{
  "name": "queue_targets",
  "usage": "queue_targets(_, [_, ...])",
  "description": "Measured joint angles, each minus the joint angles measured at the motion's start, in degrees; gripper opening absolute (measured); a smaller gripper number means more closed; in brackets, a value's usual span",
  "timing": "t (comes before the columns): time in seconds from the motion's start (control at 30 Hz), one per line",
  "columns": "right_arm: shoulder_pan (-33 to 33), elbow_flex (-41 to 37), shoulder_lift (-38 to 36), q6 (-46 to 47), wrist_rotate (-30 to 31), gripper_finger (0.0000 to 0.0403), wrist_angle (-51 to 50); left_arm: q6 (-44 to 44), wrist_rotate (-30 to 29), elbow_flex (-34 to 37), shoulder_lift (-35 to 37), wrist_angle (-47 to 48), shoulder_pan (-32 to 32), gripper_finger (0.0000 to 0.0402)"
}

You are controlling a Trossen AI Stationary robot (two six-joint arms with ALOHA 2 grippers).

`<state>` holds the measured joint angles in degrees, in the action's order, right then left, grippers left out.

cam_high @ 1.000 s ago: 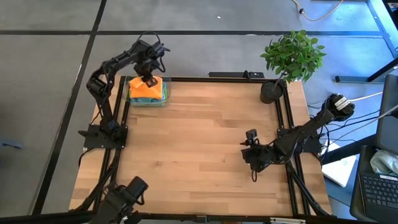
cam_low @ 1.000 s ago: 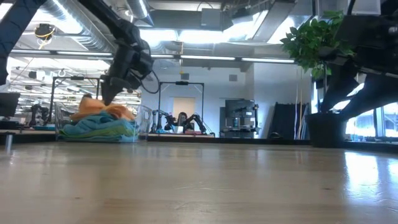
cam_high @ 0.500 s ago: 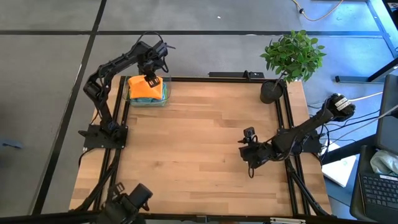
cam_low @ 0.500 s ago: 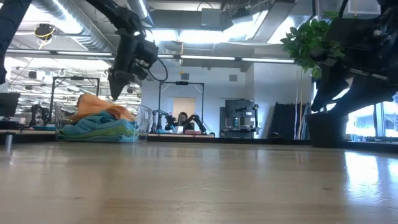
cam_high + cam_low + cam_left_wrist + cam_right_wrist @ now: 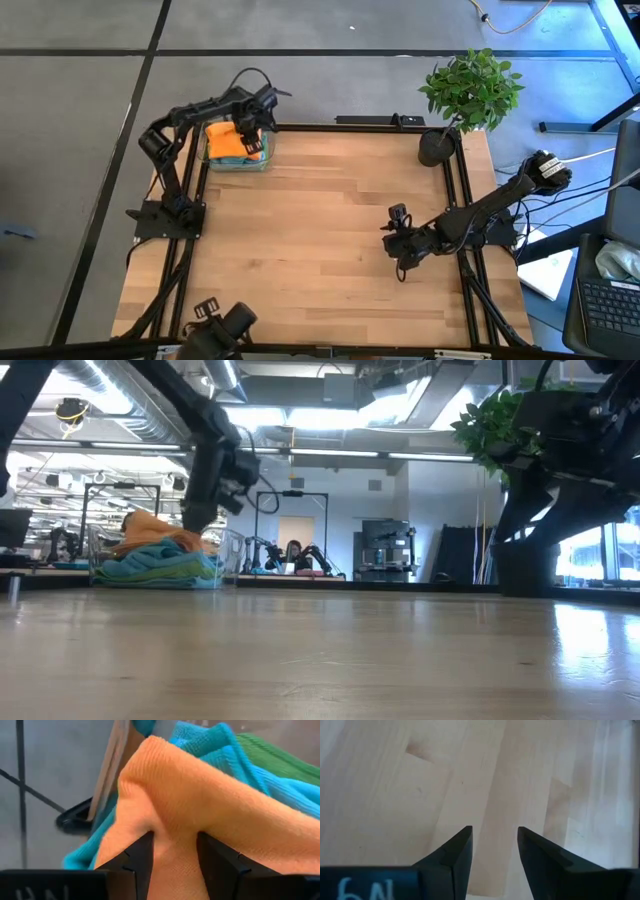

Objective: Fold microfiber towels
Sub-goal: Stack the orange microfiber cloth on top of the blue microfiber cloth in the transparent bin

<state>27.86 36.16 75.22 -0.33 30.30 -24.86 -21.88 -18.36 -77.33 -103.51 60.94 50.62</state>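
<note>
The towels lie in a heap at the table's far left corner. The orange towel (image 5: 224,141) lies on top, over teal (image 5: 210,745), light blue (image 5: 280,787) and green (image 5: 285,762) cloths. In the low view the heap (image 5: 155,555) sits in a clear container. My left gripper (image 5: 252,138) is open, down on the heap's right side, its fingers standing either side of a hump of orange cloth (image 5: 172,837). My right gripper (image 5: 401,262) is open and empty over bare wood at the right middle of the table, as the right wrist view (image 5: 492,832) shows. My left gripper comes at the orange towel from above, slanting. Its two open fingers (image 5: 142,852) are sunk into the top of the cloth. A raised hump of the orange towel (image 5: 175,810) stands between them. The towel still lies on the heap, slack.
A potted plant (image 5: 470,90) stands at the far right corner. Black frame rails (image 5: 460,200) run along the table's sides. A clear container wall (image 5: 229,555) shows beside the heap. Bare wood (image 5: 320,220) fills the middle of the table.
My left gripper has gone toward the table's right edge across the heap, and come down onto the orange towel's right part. My right gripper has drifted slightly toward the table's left edge.
</note>
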Motion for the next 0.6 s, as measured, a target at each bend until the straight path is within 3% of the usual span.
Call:
queue_targets(0.27, [-2.01, 0.00, 0.00, -1.88, 0.00, 0.0158, 1.33, -2.84, 9.09, 7.41, -0.04, -15.16, -1.08, 0.0140])
queue_targets(0.4, [-3.78, 0.00, 0.00, -1.91, -1.17, 0.0158, 2.38, -3.79, 9.44, 7.02, -0.01, -15.76, -2.54, 0.0140])
queue_targets(0.6, [-5.29, -3.15, 0.00, -3.53, -4.96, 0.0158, 8.07, -2.50, 4.70, 4.64, 1.73, -10.53, -3.85, 0.0140])
